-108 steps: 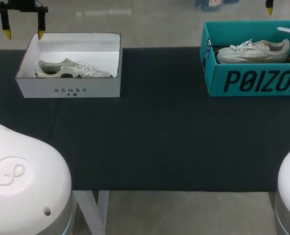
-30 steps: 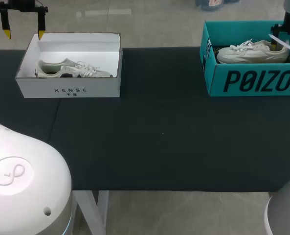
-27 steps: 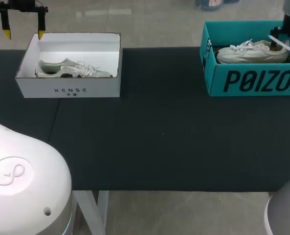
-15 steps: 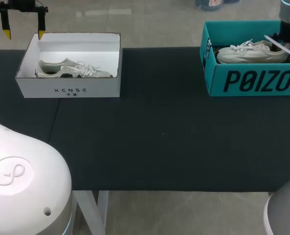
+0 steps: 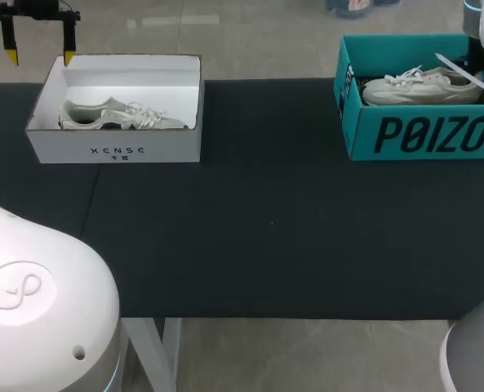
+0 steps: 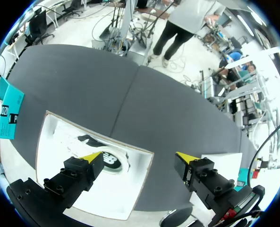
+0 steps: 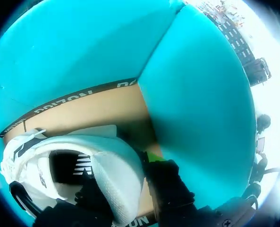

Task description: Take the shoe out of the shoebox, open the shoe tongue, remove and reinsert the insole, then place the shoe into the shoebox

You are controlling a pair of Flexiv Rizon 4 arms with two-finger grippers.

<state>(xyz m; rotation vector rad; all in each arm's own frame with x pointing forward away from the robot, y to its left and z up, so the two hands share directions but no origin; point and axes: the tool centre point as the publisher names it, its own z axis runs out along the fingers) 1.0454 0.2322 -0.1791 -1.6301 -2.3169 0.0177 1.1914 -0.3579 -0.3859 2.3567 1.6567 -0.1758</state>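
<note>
A white sneaker (image 5: 413, 86) stands upright in the teal shoebox (image 5: 425, 135) at the table's far right. My right gripper (image 5: 478, 72) is down in that box at the shoe's heel. In the right wrist view the heel wall (image 7: 116, 170) sits between the fingers, one inside the shoe's opening, the other (image 7: 161, 182) against the outside, so the right gripper (image 7: 125, 175) is shut on the heel. A second pale sneaker (image 5: 119, 114) lies in the white shoebox (image 5: 115, 151) at the far left. My left gripper (image 5: 40, 55) hangs open above that box's back left corner, holding nothing.
In the left wrist view the white box (image 6: 47, 127) and its sneaker (image 6: 99, 153) lie below the left gripper (image 6: 140, 156). The black table top (image 5: 266, 220) stretches between the two boxes and towards the near edge.
My right gripper's fingers have closed in on the sneaker's heel inside the teal box, and the right arm moved down into the box. The left arm and both boxes have not moved.
</note>
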